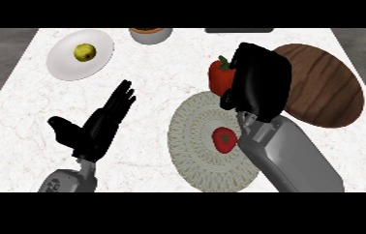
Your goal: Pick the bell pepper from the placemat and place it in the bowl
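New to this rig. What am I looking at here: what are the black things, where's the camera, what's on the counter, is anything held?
One view, from the robot's head, looking steeply down at a marble counter. The grey forearms with black hands are the robot's own. The left hand rests open, fingers straight, holding nothing. The right hand is curled round a red bell pepper, just past the far edge of a round woven placemat. A small red fruit, perhaps a tomato, lies on the placemat. To the right is a dark wooden bowl. Far left, a white plate holds a yellow-green fruit. At the top edge sits a grey bowl, partly cut off.
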`<state>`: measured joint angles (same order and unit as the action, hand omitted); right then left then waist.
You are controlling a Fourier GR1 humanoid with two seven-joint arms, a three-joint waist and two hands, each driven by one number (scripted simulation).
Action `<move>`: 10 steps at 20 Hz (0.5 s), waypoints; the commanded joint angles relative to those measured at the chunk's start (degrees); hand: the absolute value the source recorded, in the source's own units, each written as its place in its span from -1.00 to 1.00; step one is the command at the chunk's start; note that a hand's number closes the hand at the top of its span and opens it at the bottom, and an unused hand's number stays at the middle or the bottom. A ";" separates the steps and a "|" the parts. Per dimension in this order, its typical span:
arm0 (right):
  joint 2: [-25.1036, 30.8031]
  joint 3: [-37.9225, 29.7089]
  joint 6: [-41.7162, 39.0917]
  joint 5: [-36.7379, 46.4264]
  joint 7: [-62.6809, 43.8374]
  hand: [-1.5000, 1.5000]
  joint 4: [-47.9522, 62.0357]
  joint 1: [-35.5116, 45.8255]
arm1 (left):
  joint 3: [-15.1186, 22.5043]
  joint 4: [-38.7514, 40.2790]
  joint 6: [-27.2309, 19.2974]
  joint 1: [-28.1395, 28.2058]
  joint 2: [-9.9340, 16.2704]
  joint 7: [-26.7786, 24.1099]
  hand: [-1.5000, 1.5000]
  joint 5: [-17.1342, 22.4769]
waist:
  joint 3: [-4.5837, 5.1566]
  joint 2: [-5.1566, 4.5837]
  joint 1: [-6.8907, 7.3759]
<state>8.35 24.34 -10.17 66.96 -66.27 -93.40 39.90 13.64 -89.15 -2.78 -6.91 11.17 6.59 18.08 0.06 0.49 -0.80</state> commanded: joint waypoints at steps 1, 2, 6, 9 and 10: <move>2.91 -6.06 -9.10 0.09 -6.41 1.00 -5.36 0.70 | 0.60 -1.03 -1.93 -0.79 -0.95 1.58 0.00 -1.64 | -0.05 -0.08 -0.11; 1.71 -7.11 -8.78 0.97 -5.77 1.00 -2.82 2.95 | 1.04 -1.63 -1.37 0.41 -1.59 2.00 0.00 -0.83 | -0.04 -0.24 0.57; 4.60 -11.80 -6.44 2.59 -0.89 1.00 -0.88 0.32 | 0.40 -1.99 0.07 0.63 -0.52 0.55 0.00 -1.41 | -0.05 -0.40 0.81; 5.78 -17.89 -5.87 1.55 2.27 1.00 0.98 3.09 | -1.26 2.14 3.02 -0.06 -0.45 -2.20 0.00 -0.19 | -0.03 -0.58 0.89; 5.33 -17.70 -3.50 2.91 3.15 1.00 1.28 1.61 | 0.53 -0.77 0.07 0.20 -1.92 0.33 0.00 -2.12 | -0.06 -0.49 1.01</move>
<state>13.06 10.85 -14.30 68.97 -60.48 -95.02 40.84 13.07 -89.20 -2.25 -7.36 10.34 7.00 17.39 0.03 0.12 -0.21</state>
